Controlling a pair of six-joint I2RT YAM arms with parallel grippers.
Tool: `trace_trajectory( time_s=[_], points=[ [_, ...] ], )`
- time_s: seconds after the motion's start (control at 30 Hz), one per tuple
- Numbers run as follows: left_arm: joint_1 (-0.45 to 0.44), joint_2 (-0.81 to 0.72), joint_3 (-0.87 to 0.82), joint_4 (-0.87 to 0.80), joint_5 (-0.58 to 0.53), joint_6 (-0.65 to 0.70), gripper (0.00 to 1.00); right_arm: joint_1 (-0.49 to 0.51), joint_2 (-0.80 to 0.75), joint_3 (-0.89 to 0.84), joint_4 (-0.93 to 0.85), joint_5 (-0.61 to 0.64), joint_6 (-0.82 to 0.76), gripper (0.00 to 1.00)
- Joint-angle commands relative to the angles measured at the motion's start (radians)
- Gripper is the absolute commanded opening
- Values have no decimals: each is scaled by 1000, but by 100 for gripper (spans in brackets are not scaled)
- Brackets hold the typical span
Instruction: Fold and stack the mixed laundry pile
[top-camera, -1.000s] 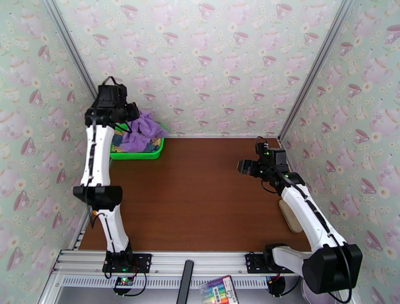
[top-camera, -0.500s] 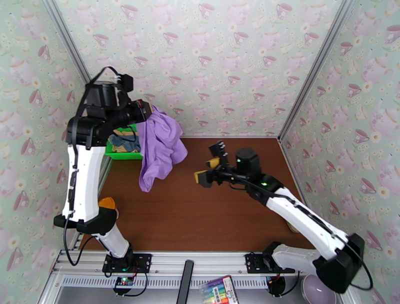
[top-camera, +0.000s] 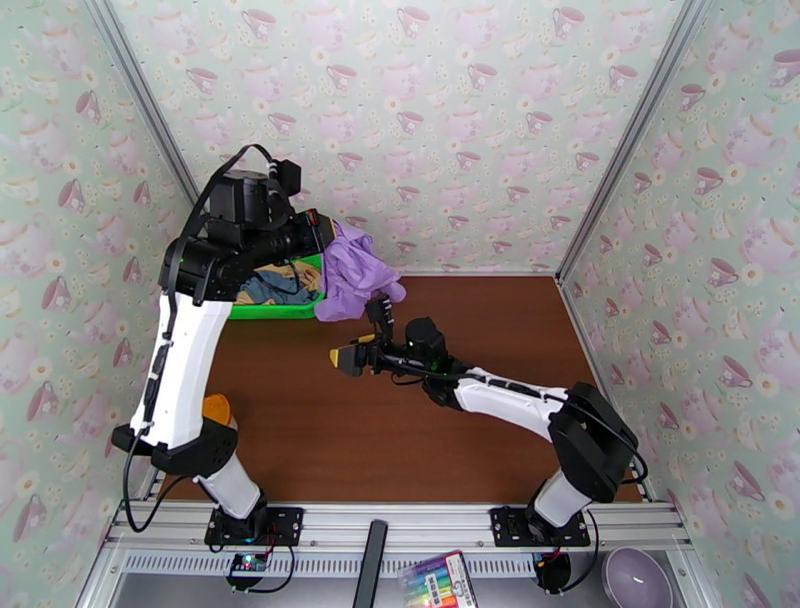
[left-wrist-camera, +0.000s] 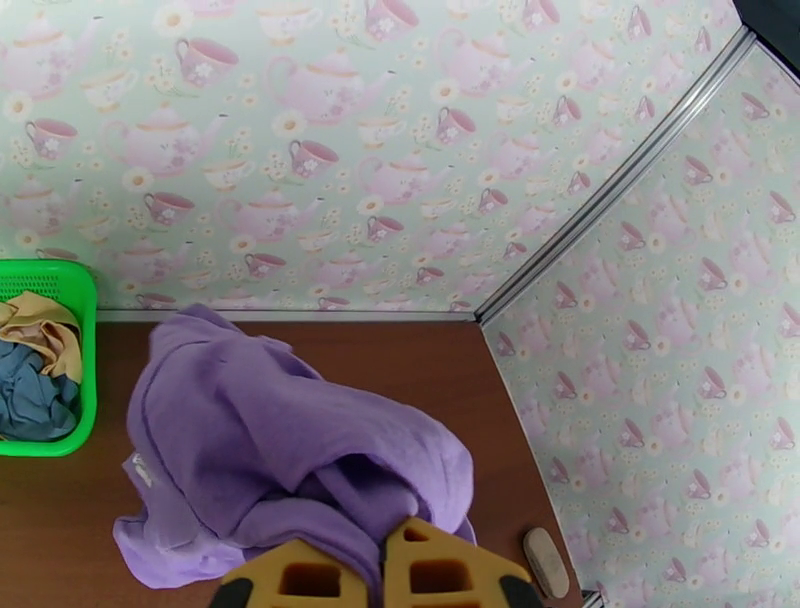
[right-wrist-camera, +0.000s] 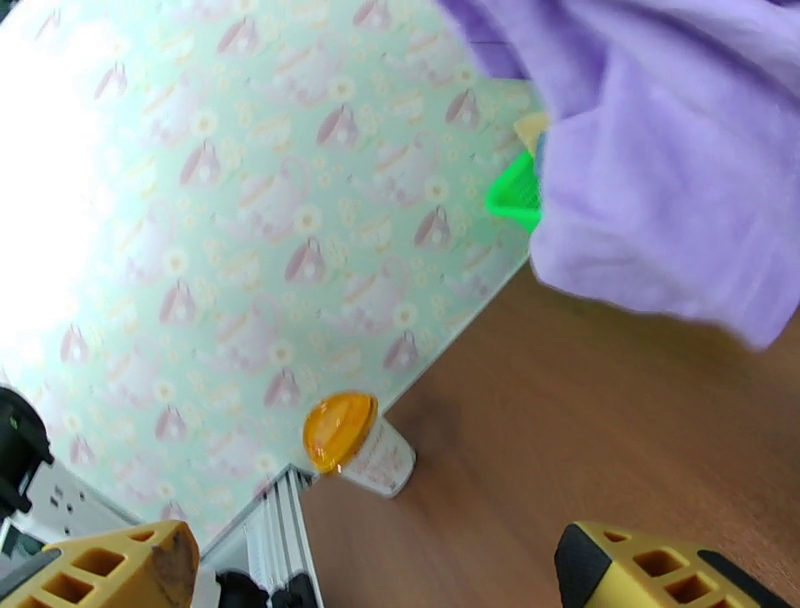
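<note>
One thin pinch of cloth carries the purple T-shirt (left-wrist-camera: 270, 450); a sideways tug could slip it loose. Its holder, the left gripper (left-wrist-camera: 380, 560), is clamped on that fold. Just below the hem, the right gripper (right-wrist-camera: 380, 570) gapes wide and holds nothing. The T-shirt hangs over the table (top-camera: 400, 430) near its far edge. At the far-left corner the blue shirt (left-wrist-camera: 30, 395) and tan shirt (left-wrist-camera: 40, 315) lie in the green basket (left-wrist-camera: 88, 300).

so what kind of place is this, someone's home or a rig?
Likely a lab test cell dressed as a room: teapot-wallpaper panels in aluminium framing, with left arm and right arm bolted to a rail at the table edge.
</note>
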Motion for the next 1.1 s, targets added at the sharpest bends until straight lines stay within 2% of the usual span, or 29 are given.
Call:
trace_trajectory(
  time_s=[0.0,0.23,0.4,0.6,0.8,0.93,0.97,1.0,1.03,1.07],
  points=[
    [-8,-44,-9,56,-22,-16,0,0,2,-27,159,83,24,100],
    [-13,-62,-28,82,-12,-25,0,2,56,-7,159,119,-24,100],
    [-20,-66,-29,87,-8,-27,0,2,106,38,201,57,-11,99],
    [-24,-73,-44,91,-8,-28,0,2,116,74,265,-13,-10,81],
    [-26,-95,-90,122,-5,-38,0,1,119,147,196,-31,-55,70],
    [-26,-98,-92,114,-17,-29,0,2,95,142,143,-13,-71,52],
    [-26,-97,-89,110,-26,-24,0,1,85,136,127,-9,-77,37],
    [-26,-95,-87,105,-37,-17,0,1,66,127,96,-2,-82,16],
    [-24,-94,-84,99,-48,-10,0,2,45,117,49,14,-96,1],
    [-22,-92,-82,93,-60,-3,0,2,16,104,1,30,-113,0]
  ],
)
